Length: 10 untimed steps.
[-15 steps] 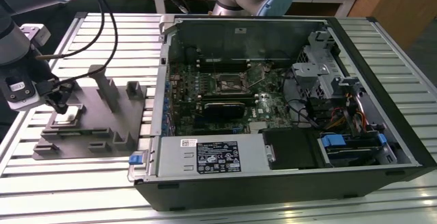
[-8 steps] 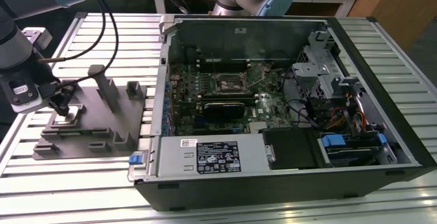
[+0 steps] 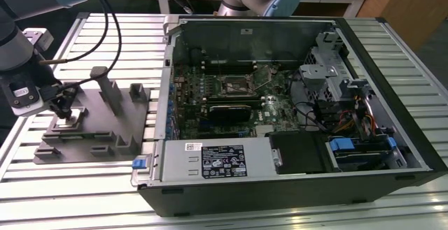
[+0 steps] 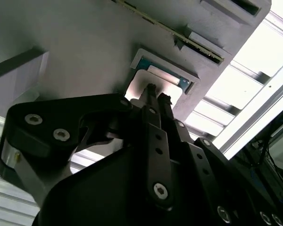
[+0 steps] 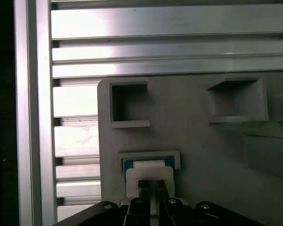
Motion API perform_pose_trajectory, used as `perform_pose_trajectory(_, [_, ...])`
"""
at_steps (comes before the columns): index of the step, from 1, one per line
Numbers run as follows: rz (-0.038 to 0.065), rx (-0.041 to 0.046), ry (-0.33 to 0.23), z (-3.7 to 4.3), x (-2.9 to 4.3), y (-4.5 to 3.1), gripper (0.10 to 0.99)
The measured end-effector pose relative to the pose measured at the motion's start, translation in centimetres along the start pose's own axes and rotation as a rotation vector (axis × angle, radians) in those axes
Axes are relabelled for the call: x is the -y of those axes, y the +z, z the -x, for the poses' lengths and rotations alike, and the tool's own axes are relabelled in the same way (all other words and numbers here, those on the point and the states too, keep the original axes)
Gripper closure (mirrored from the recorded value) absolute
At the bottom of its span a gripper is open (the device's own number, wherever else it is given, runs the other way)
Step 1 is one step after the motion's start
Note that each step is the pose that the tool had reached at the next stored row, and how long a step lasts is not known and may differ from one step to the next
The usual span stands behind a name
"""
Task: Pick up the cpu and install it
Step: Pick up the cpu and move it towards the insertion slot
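The hand (image 3: 64, 113) hung over the gray fixture (image 3: 105, 130), which sat on the slatted tabletop (image 3: 105, 30) near its edge at the exterior view's left, beside the open computer case (image 3: 294, 98). In both wrist views its fingers (image 4: 153, 101) (image 5: 144, 187) were drawn together, gripping nothing, with their tips at the top of the cpu (image 4: 170, 87) (image 5: 148, 172). The cpu lay flat in a fixture pocket.
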<state>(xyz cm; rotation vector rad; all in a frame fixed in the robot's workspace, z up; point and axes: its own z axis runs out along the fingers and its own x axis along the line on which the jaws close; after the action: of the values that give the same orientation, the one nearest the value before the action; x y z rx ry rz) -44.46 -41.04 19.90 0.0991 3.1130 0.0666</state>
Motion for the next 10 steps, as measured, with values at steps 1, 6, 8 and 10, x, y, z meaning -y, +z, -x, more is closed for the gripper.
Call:
perform_pose_trajectory(1, [0.000, 0.0000, 0.000, 0.00, 0.00, 0.00, 0.855])
perform_pose_trajectory(6, [0.000, 0.0000, 0.000, 0.00, 0.00, 0.00, 0.678])
perform_pose_trajectory(8, [0.000, 0.0000, 0.000, 0.00, 0.00, 0.00, 0.620])
perform_pose_trajectory(10, [0.000, 0.0000, 0.000, 0.00, 0.00, 0.00, 0.561])
